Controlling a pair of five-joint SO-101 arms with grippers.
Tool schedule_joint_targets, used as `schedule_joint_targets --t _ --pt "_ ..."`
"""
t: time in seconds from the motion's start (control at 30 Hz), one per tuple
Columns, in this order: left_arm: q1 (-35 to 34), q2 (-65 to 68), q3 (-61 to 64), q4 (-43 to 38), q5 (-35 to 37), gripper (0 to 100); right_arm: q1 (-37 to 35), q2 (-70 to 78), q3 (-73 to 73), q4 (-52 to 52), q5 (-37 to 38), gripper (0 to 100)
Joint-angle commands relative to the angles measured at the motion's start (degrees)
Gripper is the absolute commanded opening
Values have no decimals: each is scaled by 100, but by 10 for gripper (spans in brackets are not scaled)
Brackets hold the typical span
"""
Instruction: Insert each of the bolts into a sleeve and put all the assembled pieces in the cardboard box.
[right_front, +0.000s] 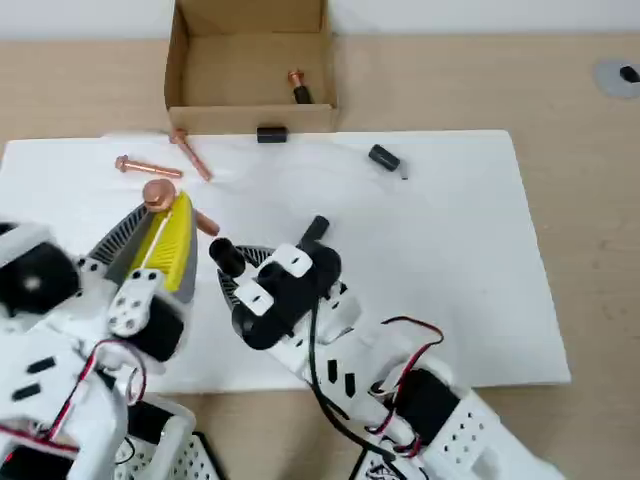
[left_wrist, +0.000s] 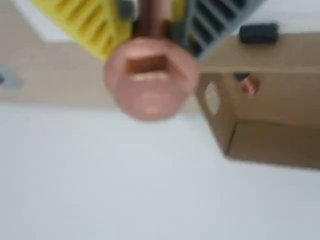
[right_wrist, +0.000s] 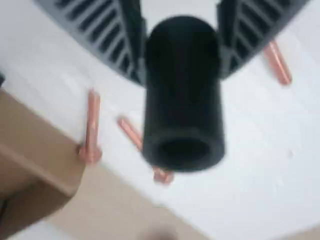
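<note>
A bolt (left_wrist: 150, 80) is clamped in the left gripper (right_front: 163, 212), a sleeve (right_wrist: 182, 95) in the right gripper (right_front: 238, 268); insertion is judged pending, alignment needed

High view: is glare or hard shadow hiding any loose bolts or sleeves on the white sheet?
High view: even light, no glare; the loose bolts and the loose sleeves stand out on the white sheet, shadows faint. Left wrist view: the held bolt shows a pale glint at its socket. Right wrist view: the held sleeve reads near-black, its bore darker still.
</note>
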Motion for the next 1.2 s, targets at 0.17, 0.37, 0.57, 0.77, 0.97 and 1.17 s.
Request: schedule_joint_targets --t 0.17,0.37,0.57,0.77,0.97,1.17 --pt "70 31 -387 35 53 5 -84 -145 -48 -141 -70 9" --pt "79 31 -396 396 53 5 -75 -145 -48 -141 -70 9" --pt "79 31 -659 782 53 6 -75 -145 -31 -141 -62 9" --pt "79 31 -941 1064 53 6 -75 -127 -31 -158 -62 9" --pt "88 31 -897 1099 325 7 4 -101 -22 -413 -70 9" --pt "545 31 -879 1073 299 6 40 -101 -22 -387 -70 9"
